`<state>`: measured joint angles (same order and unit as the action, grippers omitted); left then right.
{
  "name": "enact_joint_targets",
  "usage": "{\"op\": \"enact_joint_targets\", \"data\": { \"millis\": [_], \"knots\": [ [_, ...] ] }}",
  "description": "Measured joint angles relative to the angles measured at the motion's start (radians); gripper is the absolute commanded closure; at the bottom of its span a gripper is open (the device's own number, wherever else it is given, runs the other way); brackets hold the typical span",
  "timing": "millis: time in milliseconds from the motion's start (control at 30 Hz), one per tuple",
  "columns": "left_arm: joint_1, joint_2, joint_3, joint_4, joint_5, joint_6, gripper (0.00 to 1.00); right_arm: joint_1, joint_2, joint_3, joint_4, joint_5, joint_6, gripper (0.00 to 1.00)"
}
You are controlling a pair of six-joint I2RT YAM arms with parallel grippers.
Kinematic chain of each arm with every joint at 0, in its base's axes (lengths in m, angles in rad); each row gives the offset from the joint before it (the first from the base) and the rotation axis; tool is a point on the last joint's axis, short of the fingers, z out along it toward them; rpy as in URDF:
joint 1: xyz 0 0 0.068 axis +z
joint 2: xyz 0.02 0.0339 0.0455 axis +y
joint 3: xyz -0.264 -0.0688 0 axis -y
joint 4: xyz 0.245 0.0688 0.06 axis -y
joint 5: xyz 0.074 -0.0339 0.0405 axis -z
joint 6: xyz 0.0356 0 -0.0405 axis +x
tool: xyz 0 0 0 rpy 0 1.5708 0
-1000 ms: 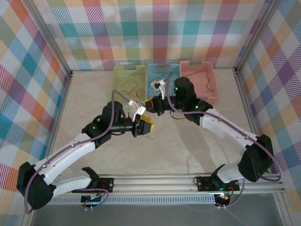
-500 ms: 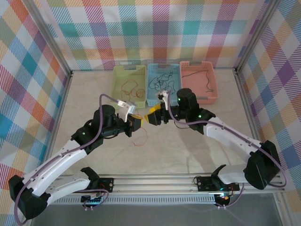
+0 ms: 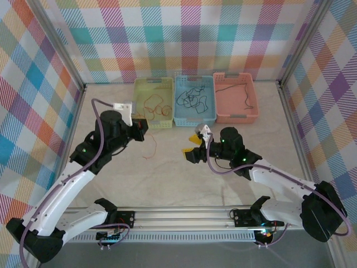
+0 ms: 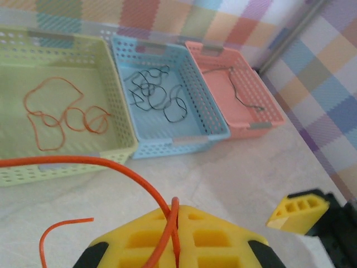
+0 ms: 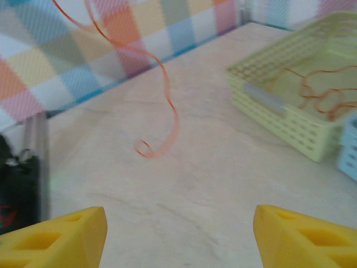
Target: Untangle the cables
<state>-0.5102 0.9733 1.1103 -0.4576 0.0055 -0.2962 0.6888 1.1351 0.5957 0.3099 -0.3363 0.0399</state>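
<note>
An orange-red cable [image 4: 129, 175] is pinched between the yellow fingers of my left gripper [image 4: 177, 216], which is shut on it. That cable [image 3: 152, 145] hangs from the left gripper [image 3: 141, 129] and its curled free end dangles above the table. My right gripper [image 3: 191, 144] is open to the right of the cable and holds nothing. Its fingers [image 5: 61, 234] stand wide apart over bare table, and the hanging cable [image 5: 169, 114] is ahead of them. More orange cables [image 3: 155, 106] lie in the green basket, black cables [image 3: 191, 98] in the blue one, and one dark cable [image 3: 237, 89] in the pink one.
The green basket [image 3: 139, 89], the blue basket [image 3: 179, 120] and the pink basket [image 3: 237, 116] stand in a row at the back of the table. Metal frame posts and checked walls close in both sides. A metal rail runs along the near edge.
The right gripper has opened, let go and drawn back to the right. The left arm has swung left and back, carrying the orange cable away from the centre.
</note>
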Motion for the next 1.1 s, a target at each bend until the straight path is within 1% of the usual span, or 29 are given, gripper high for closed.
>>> {"op": "enact_joint_targets", "data": {
  "millis": [133, 233, 333, 533, 700, 867, 1000, 1033, 1067, 1100],
  "knots": [
    [0.040, 0.113, 0.201, -0.043, -0.008, -0.003, 1.00, 0.000, 0.069, -0.058, 0.072, 0.144, -0.008, 0.31],
    [0.053, 0.198, 0.343, -0.053, -0.007, -0.002, 1.00, 0.000, 0.138, -0.064, 0.117, 0.208, -0.008, 0.32],
    [0.074, 0.306, 0.485, -0.066, -0.008, 0.013, 1.00, -0.001, 0.195, -0.064, 0.163, 0.238, -0.007, 0.33],
    [0.155, 0.541, 0.699, -0.066, 0.003, 0.031, 1.00, -0.001, 0.271, -0.064, 0.210, 0.251, -0.003, 0.33],
    [0.221, 0.741, 0.846, -0.066, 0.008, 0.032, 1.00, -0.001, 0.277, -0.064, 0.219, 0.250, -0.003, 0.34],
    [0.252, 0.933, 0.993, -0.074, 0.038, 0.044, 1.00, -0.001, 0.278, -0.064, 0.222, 0.250, -0.003, 0.34],
    [0.253, 1.083, 1.079, -0.087, 0.063, 0.055, 1.00, -0.001, 0.279, -0.064, 0.222, 0.250, -0.003, 0.34],
    [0.254, 1.114, 1.081, -0.090, 0.065, 0.057, 0.90, -0.001, 0.281, -0.063, 0.222, 0.250, -0.003, 0.34],
    [0.256, 1.148, 1.083, -0.095, 0.069, 0.058, 0.83, -0.001, 0.284, -0.063, 0.222, 0.250, -0.003, 0.34],
    [0.258, 1.181, 1.087, -0.100, 0.076, 0.058, 0.80, -0.001, 0.287, -0.062, 0.221, 0.249, -0.003, 0.34]
  ]
}}
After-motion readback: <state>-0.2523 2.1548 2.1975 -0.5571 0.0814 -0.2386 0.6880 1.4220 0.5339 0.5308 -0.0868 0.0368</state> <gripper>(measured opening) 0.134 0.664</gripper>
